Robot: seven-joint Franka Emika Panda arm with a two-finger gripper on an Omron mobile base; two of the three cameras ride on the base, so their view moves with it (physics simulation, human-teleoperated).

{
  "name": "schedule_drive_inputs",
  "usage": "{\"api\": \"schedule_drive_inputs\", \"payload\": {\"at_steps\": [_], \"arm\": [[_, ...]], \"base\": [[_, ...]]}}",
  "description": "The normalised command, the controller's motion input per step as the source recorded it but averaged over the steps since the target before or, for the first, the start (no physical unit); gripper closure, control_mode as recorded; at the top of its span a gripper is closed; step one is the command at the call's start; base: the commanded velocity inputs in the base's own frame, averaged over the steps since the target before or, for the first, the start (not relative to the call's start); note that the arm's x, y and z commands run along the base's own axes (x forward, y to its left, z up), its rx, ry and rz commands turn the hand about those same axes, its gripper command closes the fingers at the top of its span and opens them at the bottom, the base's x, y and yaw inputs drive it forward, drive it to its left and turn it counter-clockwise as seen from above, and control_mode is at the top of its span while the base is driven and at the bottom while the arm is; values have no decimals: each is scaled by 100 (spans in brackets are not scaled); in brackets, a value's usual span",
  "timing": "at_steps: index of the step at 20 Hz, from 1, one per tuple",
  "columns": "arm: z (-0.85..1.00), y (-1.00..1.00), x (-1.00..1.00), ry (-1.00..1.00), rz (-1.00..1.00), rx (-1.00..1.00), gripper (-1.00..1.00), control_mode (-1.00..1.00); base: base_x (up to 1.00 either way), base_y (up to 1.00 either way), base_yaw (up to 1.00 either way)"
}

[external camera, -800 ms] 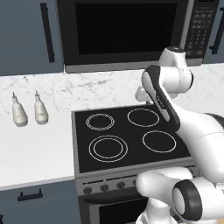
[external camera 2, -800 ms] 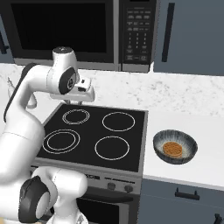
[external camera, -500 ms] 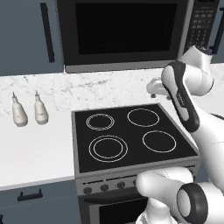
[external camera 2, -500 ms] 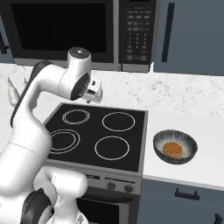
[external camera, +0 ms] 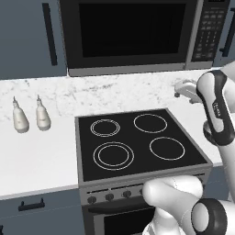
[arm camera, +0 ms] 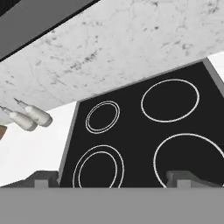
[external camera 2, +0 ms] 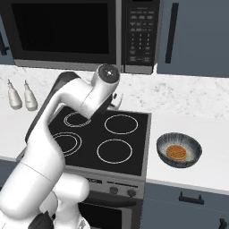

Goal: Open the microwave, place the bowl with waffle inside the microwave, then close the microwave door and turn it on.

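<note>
We see our gripper point(arm camera: 111, 178) with its fingers wide apart, holding nothing, over the flat shiny black stove point(arm camera: 144, 131) with white rings.

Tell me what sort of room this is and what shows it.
A home kitchen, rendered rather than real: a black four-ring stove set into a white marble counter, the microwave mounted above it, and blue-grey cabinets alongside.

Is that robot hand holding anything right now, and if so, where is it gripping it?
Nothing is held. The gripper is open, with only the stove showing between its fingertips.
</note>
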Motion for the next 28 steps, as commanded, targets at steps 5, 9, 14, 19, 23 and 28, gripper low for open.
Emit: {"api": "schedule_drive_inputs", "payload": {"at_steps": [5,9,14,19,23,28], "arm": [[66,-78,11,-28,-13,1,-100,-100],[92,-41,5,-31,-14,0,-100,-100],[79,-10,8,-23,-19,-1,-100,-100],[12,3,0,-2,-7,-8,-100,-100],[0,2,0,1,0,-2,-100,-100],[11,8,16,0,0,-1,-100,-100]], "base": [[0,0,0],[0,0,0],[0,0,0],[0,0,0],[0,0,0],[0,0,0]]}}
